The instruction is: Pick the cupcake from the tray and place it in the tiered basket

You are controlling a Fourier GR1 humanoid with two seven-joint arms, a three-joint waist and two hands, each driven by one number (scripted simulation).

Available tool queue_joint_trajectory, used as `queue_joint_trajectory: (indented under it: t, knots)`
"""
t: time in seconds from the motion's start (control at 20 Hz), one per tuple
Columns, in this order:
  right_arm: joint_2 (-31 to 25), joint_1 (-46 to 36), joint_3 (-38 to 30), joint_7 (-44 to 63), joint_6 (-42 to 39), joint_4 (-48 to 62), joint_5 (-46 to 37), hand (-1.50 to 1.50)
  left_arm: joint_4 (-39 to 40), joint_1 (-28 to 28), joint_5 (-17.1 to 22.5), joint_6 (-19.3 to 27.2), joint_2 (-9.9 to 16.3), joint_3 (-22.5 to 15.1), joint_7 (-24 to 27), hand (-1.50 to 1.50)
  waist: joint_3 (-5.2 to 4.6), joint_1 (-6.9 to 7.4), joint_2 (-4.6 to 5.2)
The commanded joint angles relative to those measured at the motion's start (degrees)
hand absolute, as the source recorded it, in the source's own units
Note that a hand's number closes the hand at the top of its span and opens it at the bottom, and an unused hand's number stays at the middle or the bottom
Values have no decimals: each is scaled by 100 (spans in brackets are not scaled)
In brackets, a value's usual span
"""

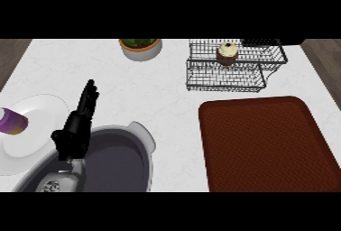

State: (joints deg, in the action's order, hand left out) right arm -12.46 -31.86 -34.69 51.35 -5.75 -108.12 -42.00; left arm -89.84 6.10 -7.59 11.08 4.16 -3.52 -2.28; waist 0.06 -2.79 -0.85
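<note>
The cupcake (227,51) sits in the basket (234,67), beyond the bare tray (266,142); task looks done; left hand (83,118), left of the tray, fingers straight together, holding nothing.

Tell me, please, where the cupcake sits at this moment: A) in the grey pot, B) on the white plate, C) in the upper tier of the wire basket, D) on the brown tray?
C: the cupcake stands inside the top tier of the tiered basket, while the brown tray shows nothing on it.
</note>
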Motion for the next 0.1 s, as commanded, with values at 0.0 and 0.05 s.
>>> queue_joint_trajectory:
  t: [0.0, 0.05]
  knots:
    - [178, 1200, -624, 43, -687, -1525, 1060, -150, -3, 2, -81, 122, -100, -42, -60, 0, 1, -82, -11]
    - [28, 1501, -1000, -259, -876, -1509, 1544, -150, 26, -57, -33, 128, -131, -12, 77, 0, 4, -74, 2]
